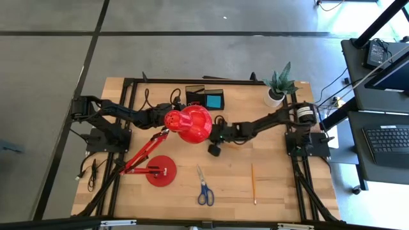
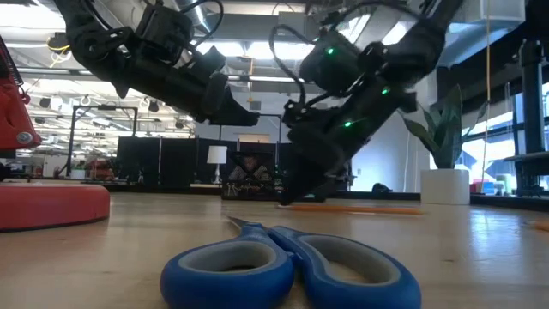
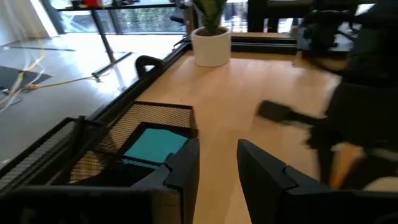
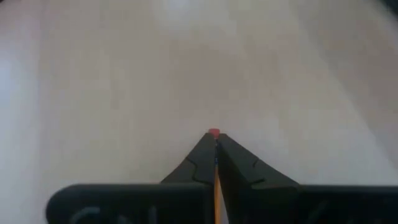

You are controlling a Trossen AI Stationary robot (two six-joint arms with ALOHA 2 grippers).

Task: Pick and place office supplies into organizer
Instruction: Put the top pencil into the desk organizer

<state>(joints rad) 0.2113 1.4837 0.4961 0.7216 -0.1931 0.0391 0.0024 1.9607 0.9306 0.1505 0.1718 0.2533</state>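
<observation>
I see two matte black arms, the left arm [image 1: 121, 114] and the right arm [image 1: 268, 121], each built of blocky joints. Black cables loop off both. Green indicator lights glow on the right arm's housing. Its wedge-shaped fingers [image 4: 199, 163] carry small molded notches.

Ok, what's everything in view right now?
scissors: one, blue handles, front middle
loose pencil: one, wooden, front right
held pencil: one, red tip, in right claw
organizer: one, black mesh, back middle
blue block: one, inside organizer
lamp: one, red, base front left, head over centre
plant: one, green, white pot, back right
left claw: open, near organizer
right claw: shut on held pencil, centre
</observation>
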